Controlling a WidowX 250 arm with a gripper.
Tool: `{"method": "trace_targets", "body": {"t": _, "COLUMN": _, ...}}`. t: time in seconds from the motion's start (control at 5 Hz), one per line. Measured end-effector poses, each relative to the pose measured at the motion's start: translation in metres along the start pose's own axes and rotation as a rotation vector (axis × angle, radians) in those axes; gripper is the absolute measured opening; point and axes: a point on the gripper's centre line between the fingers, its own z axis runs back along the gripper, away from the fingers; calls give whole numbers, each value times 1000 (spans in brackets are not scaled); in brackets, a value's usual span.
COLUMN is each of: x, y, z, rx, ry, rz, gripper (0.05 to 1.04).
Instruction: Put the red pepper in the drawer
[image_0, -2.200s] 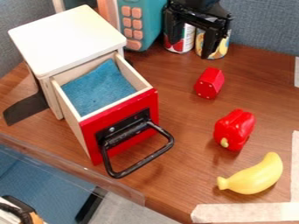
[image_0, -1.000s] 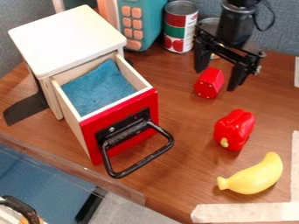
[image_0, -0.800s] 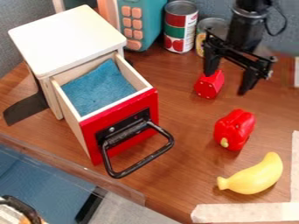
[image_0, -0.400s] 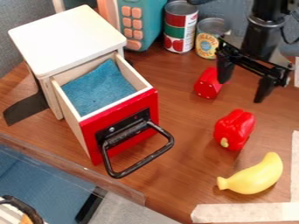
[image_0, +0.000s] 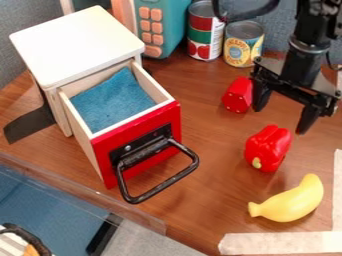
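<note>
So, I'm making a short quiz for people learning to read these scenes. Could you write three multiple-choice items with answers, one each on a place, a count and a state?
1. Where is the red pepper relative to the drawer?
A) Inside it
B) Outside it, on the table
C) On top of the white cabinet

2. How many cans stand at the back of the table?
A) Four
B) One
C) Two

3. How is the gripper?
A) Open and holding nothing
B) Shut and holding nothing
C) Closed on the banana

Answers:
1. B: the pepper rests on the wood, to the right of the drawer in the picture.
2. C: two stand side by side, next to the teal thing with buttons.
3. A: its fingers are spread wide, with nothing gripped between them.
</note>
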Motion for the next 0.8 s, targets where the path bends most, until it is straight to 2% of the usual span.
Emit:
{"method": "trace_targets", "body": {"t": 0.4, "x": -6, "y": 2, "z": -12, "rx": 27, "ry": -19, "rz": 63, "gripper": 1001}}
{"method": "trace_targets", "body": {"t": 0.8, "x": -10, "y": 1, "z": -18, "rx": 22, "ry": -23, "rz": 79, "gripper": 1001}}
